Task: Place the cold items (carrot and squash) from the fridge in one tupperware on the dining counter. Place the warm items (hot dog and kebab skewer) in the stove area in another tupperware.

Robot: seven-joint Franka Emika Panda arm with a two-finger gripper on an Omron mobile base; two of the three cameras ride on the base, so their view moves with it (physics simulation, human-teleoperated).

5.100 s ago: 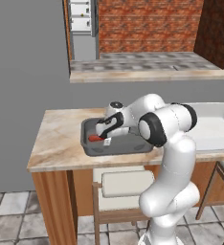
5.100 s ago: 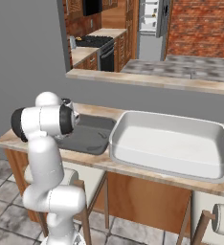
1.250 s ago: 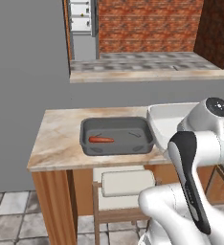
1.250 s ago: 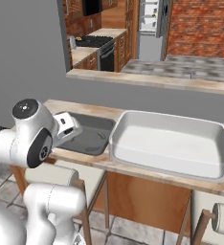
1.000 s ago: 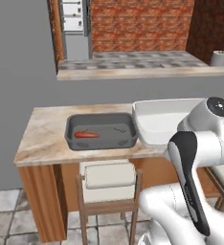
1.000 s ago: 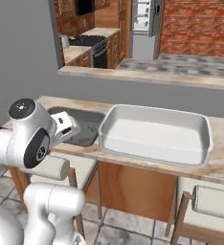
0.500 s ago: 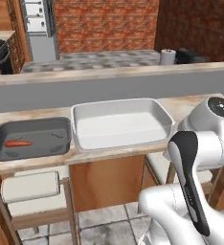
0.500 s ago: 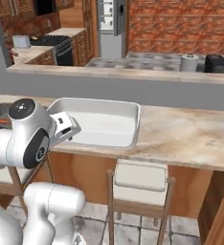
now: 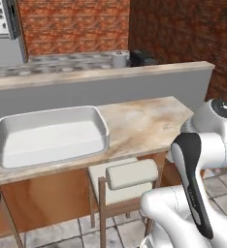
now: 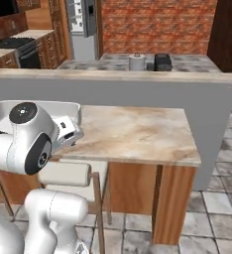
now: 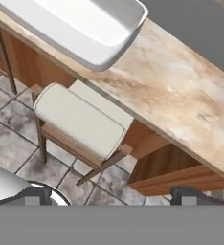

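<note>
White tupperware [image 9: 50, 133] sits upright on dining counter [image 9: 144, 118].

No legible text, label, brand, number or sign is appearing on any surface in these views.

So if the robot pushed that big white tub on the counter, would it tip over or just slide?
Probably slide. The white tub looks wide and low with a flat bottom, so tipping seems unlikely. It looks empty, so likely light, and the marble counter looks smooth.
</note>
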